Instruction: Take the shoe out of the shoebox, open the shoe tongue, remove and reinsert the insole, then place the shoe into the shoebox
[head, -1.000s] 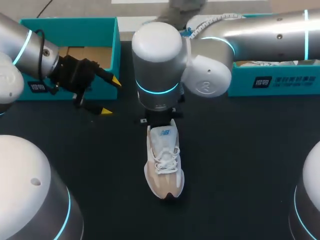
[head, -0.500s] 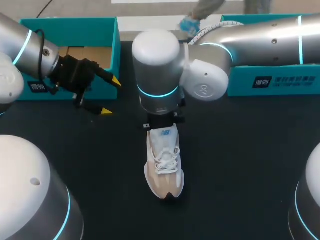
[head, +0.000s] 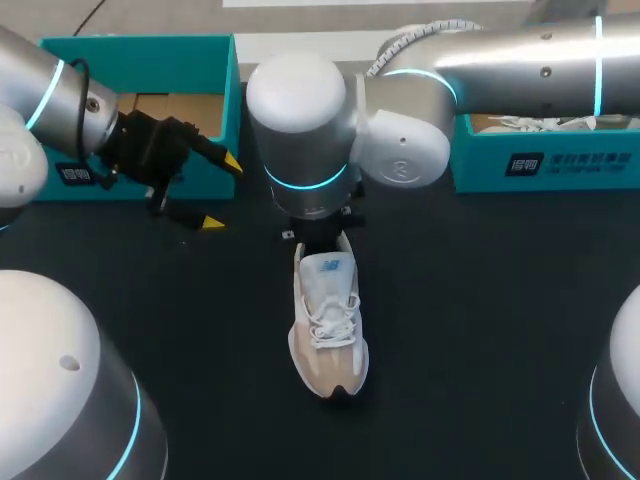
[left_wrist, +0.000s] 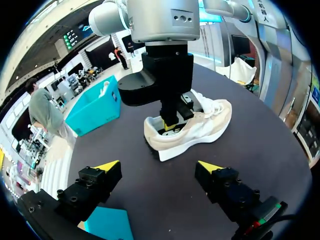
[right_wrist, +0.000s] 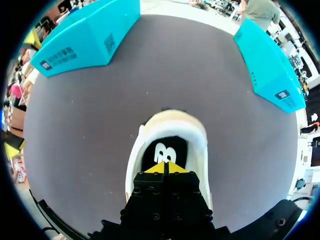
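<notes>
R gripper tips pressed together inside shoe heel; R arm blocks heel from above. L gripper spread near box.

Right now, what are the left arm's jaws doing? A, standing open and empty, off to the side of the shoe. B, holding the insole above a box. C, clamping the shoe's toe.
A: in the left wrist view the left jaws stand wide apart with nothing between them, and the shoe lies ahead of them on the table, under the right arm's jaws.
</notes>
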